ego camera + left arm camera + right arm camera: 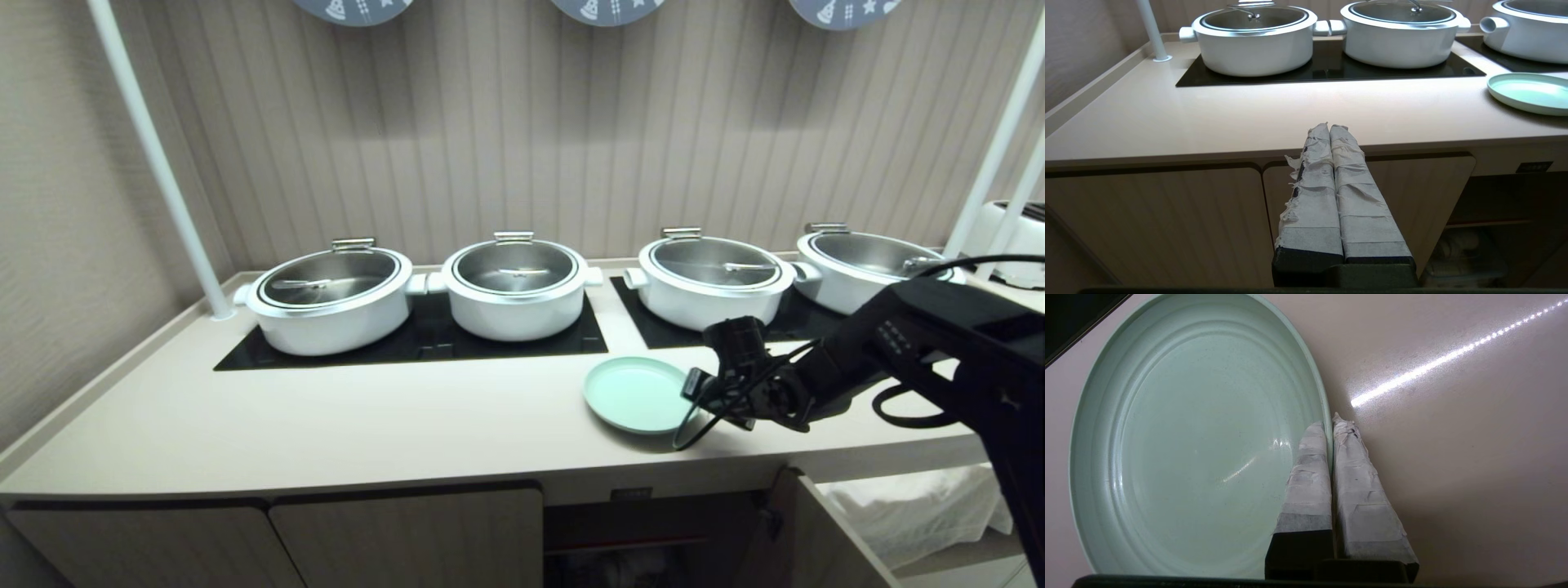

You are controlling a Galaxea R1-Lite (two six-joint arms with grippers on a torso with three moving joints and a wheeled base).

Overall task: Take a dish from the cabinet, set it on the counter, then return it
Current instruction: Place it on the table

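Mint-green, the dish (pixel 637 394) lies flat on the counter (pixel 326 425) near its front edge, its right-hand rim pinched between the right gripper's (pixel 1329 424) taped fingers, directly above the open cabinet (pixel 653 531).

A wall of pale beige vertical ribbed panels (pixel 506 131) closes the far side of the scene; a plainer textured beige wall (pixel 57 204) stands at the left; three round grey-blue discs with white motifs (pixel 608 8) hang along the top edge of the ribbed panels; a slanted white pole (pixel 155 163) rises at the far left corner, and two more white poles (pixel 1000 131) lean at the right; a white appliance (pixel 1016 241) sits at the far right; below it, at the near right, white cloth (pixel 914 506) lies bunched on a low shelf; a bright strip of light (pixel 1453 355) reflects in a diagonal line.
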